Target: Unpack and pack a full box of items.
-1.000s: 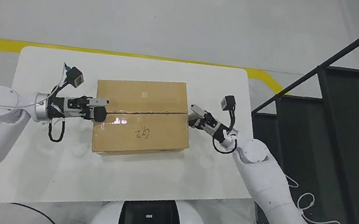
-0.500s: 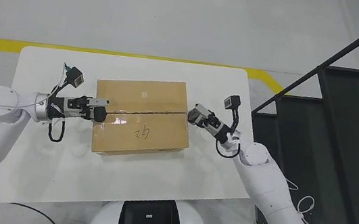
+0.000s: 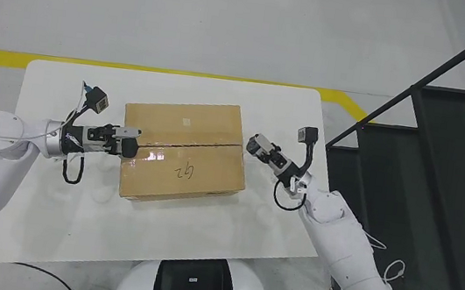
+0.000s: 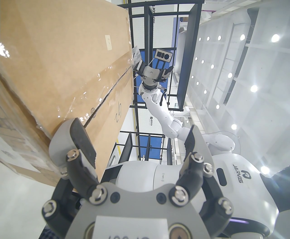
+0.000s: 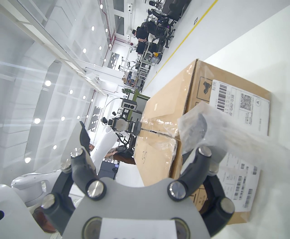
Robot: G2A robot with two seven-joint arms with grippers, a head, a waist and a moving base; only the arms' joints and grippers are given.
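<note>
White table (image 3: 47, 209) beside a yellow floor line (image 3: 223, 79), with a taped cardboard box (image 3: 183, 152) at its middle.
Barcoded labels (image 5: 240, 104) on the box's end, handwriting (image 3: 183, 171) on top; left claw (image 3: 130, 142) wide at one end, right claw (image 3: 253, 143) wide near the other, tape scrap (image 5: 192, 131) stuck on it.

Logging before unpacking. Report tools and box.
Left tool open at box end, by seam. Right tool open, close by other end, tape scrap stuck on it. Box shut on table. Seam tape may be in the way.
</note>
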